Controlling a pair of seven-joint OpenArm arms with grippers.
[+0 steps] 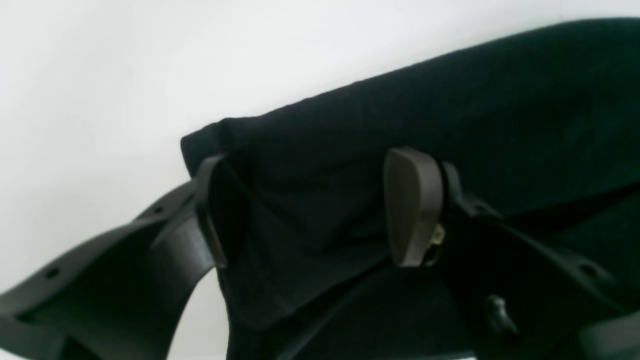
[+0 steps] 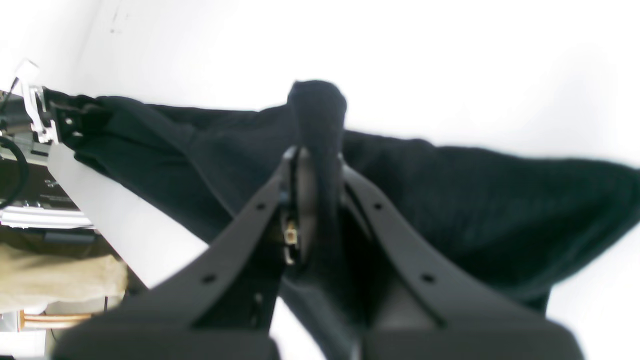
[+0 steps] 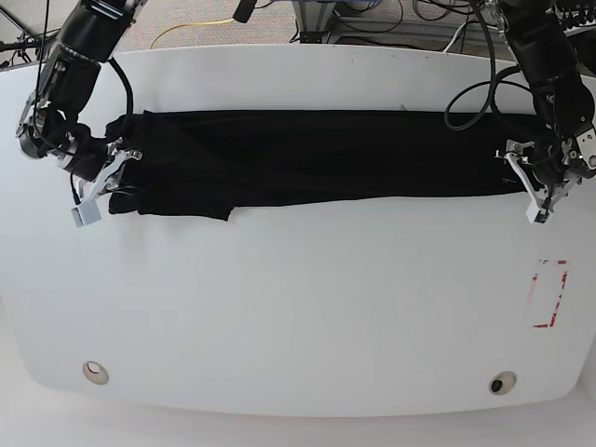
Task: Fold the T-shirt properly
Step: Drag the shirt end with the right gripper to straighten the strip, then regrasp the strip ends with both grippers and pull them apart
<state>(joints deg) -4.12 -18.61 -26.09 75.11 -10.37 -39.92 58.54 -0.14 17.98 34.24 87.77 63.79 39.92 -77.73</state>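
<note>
The large plain black short-sleeved T-shirt of soft limp fabric is seen stretched out as a long narrow band across the far half of the round-cornered white table, running side to side betw. the two arms. In the base view its lower edge is straight for most of the length; a looser flap hangs lower nr the view's left end.

Right gripper (base view's left): jaws are pressed together on a bunched-up fold of the T-shirt, w/ a knob of black cloth poking out past the tips in the right wrist view. The cloth is seen fanning out to both sides from the pinch point.

Left gripper (base view's right): jaws are held wide apart, and a broad folded end of the T-shirt is seen betw. them in the left wrist view. The grey rounded pad is laid against the cloth on one side; the other finger is at the fabric's corner edge. Whether the cloth is actually clamped or just straddled can't be told.

A small red-outlined rectangular mark is seen on the table nr the base view's right edge, well apart from the shirt. Two small round fittings are set nr the table's front edge.
</note>
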